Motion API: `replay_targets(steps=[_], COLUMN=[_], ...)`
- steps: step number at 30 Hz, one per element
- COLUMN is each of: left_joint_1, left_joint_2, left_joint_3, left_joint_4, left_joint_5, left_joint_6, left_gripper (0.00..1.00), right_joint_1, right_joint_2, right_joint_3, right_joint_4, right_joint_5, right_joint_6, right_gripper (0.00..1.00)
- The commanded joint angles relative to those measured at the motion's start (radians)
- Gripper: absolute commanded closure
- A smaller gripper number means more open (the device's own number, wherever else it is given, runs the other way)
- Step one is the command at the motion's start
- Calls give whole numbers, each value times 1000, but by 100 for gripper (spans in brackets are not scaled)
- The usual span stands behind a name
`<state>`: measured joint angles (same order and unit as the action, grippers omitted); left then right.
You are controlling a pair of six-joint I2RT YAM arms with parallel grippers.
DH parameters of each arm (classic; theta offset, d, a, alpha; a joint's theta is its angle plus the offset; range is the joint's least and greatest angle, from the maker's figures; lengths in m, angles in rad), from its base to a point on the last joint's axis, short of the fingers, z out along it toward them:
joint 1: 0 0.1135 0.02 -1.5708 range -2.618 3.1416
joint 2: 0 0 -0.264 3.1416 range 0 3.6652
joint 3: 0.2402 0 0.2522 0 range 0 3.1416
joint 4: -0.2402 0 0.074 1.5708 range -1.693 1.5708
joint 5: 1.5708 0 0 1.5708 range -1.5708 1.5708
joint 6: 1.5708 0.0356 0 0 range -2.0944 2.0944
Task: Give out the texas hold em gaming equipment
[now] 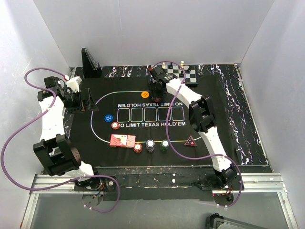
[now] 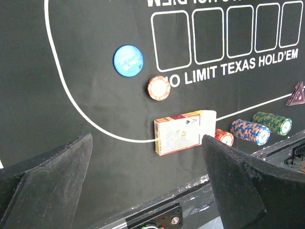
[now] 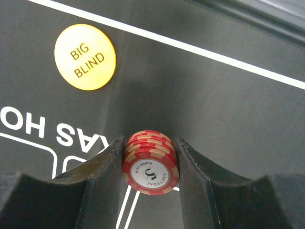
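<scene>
Though the overhead view hides them, red chips (image 3: 150, 168) sit clamped in right hand (image 3: 151, 145); left hand (image 2: 147, 140) gapes.

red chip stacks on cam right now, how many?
3. First red stack sits near the blue button, second red stack beside the card deck, third red stack is clamped in the right gripper. More may be hidden.

The white-and-black left arm (image 1: 49, 119) stood folded at its elbow, its forearm reaching forward and its wrist turned inward. The left tool (image 2: 147, 143) held its black jaws spread wide, gripping nothing. The matching right arm (image 1: 205, 124) stretched far forward and leftward. The right tool (image 3: 150, 143) pointed down, jaws closed on a small stack of red-and-cream round poker chips (image 3: 150, 169).
</scene>
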<state>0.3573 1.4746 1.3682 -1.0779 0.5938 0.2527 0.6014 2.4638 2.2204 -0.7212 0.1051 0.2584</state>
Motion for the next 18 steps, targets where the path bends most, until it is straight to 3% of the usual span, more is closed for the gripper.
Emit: replay_targets(steps=[1, 6, 13, 18], left_joint_1=[3, 5, 3, 3], left_joint_2=[-7, -7, -16, -34], left_joint_3=[-3, -3, 11, 8], left_joint_4=[-5, -10, -25, -33], left_joint_5=[26, 17, 26, 32], left_joint_6=[20, 31, 39, 34], left_gripper=[0, 0, 0, 0], right_joint_1=[-9, -12, -11, -11], right_joint_2=[34, 63, 69, 50], right_joint_3=[62, 84, 99, 99], right_joint_4=[51, 51, 14, -1], right_joint_5=[1, -1, 1, -8], right_joint_6=[5, 30, 61, 51], right_gripper=[94, 79, 39, 24])
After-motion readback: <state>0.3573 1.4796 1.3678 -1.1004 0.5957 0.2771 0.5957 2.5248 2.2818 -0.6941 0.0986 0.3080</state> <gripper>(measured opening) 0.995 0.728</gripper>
